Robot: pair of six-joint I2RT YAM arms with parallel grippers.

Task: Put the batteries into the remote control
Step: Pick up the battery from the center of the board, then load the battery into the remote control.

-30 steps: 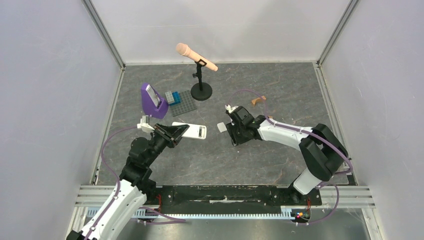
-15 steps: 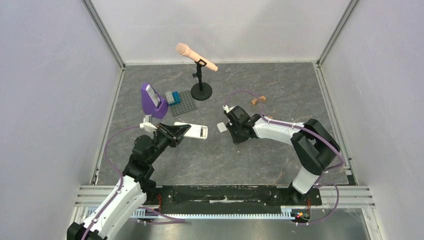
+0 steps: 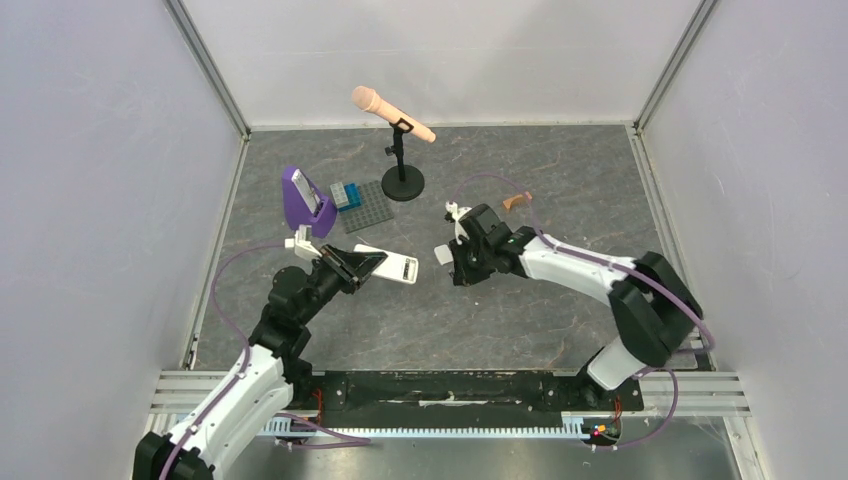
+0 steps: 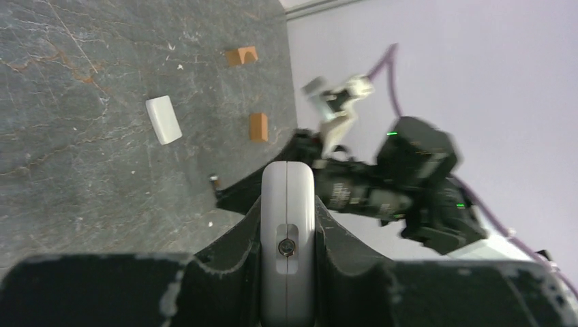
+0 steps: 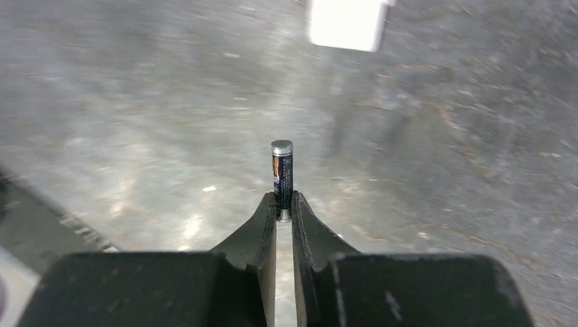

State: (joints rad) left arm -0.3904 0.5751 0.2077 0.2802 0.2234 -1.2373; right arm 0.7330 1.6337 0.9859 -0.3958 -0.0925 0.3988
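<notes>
Top external view: I am watching the left gripper (image 3: 372,262) clamping the remote control (image 3: 401,266), whose white free end is sticking out to the right, toward the right gripper (image 3: 459,274). The two grippers are facing each other near the middle of the table (image 3: 520,320), close but apart. The remote is held up clear of the table. A small white flat piece (image 3: 443,255) is lying just beside the right gripper. Farther back, a microphone on its stand (image 3: 397,130), a purple stand with a grey slab (image 3: 303,198), a grey studded plate (image 3: 366,208) and a tan wooden block (image 3: 515,201) are sitting well apart from both arms.

On the left wrist camera I am seeing the remote edge-on, with the dark fingers (image 4: 235,248) pressing on both its sides. On the right wrist camera the fingertips (image 5: 267,214) are pinching the near end of one battery (image 5: 282,174), which is pointing straight out beyond them, silver cap outermost.
</notes>
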